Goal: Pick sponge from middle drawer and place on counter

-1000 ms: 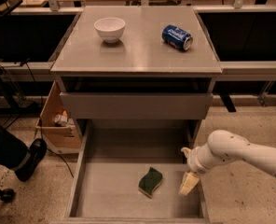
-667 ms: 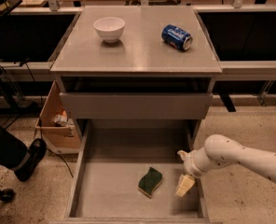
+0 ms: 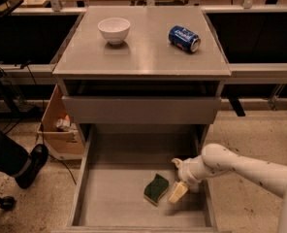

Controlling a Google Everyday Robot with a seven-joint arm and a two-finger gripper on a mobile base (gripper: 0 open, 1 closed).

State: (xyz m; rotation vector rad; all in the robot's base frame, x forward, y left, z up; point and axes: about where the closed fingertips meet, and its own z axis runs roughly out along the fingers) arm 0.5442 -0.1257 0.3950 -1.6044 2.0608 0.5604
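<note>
White robot arm [image 3: 250,166] stretches in from the right, its wrist angled down into the middle drawer [image 3: 109,198]. The gripper [image 3: 176,177] is spread wide and empty, just right of the green sponge [image 3: 156,188] lying on the drawer floor.

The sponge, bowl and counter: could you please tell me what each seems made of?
The sponge looks like soft foam: matte dark-green scrub face over a yellow-tan layer. The bowl is probably glazed ceramic, white and glossy. The counter is smooth grey laminate or metal, faintly reflective. The gripper hovers open beside the sponge, inside the middle drawer.
</note>
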